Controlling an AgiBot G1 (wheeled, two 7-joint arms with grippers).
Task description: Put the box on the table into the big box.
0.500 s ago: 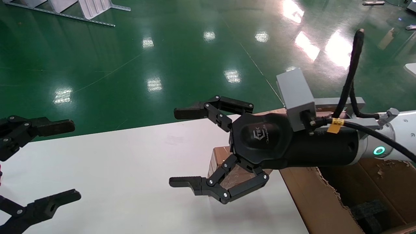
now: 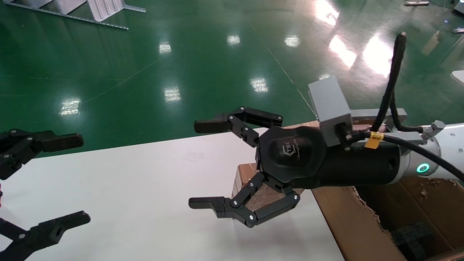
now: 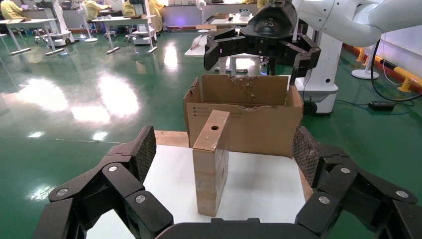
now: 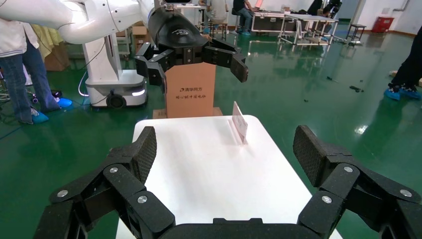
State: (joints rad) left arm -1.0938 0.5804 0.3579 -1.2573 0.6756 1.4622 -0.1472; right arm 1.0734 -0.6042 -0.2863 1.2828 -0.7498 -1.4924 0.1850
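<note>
The right hand (image 2: pixel 206 165) hangs above the white counter (image 2: pixel 145 188) with its fingers spread wide and nothing between them. The small box (image 2: pixel 250 177) sits just under and behind it, mostly hidden by the black wrist housing in the head view. The left hand (image 2: pixel 54 181) waits at the counter's left side, also wide and empty, well apart from the box.

From the left wrist view the small box (image 3: pixel 211 164) is plainer. It stands upright on a narrow end, long axis vertical, close to the counter's far edge. Its thin top face, with a round black hole, tilts toward that camera. Right behind it stands the big box (image 3: pixel 244 119), ragged along its rim, printed side facing the counter.

I'd say the step in hand is the reach — no grasp made yet. The right hand seems to point past the box rather than at it, so to do this well it probably needs to draw back or turn until the fingers straddle the two broad faces. It should close across the thin dimension, fairly high but below the top edge. The box looks slick with tape and tall for its footprint, so a nudge could topple it. A level, centred closing would be safest.
</note>
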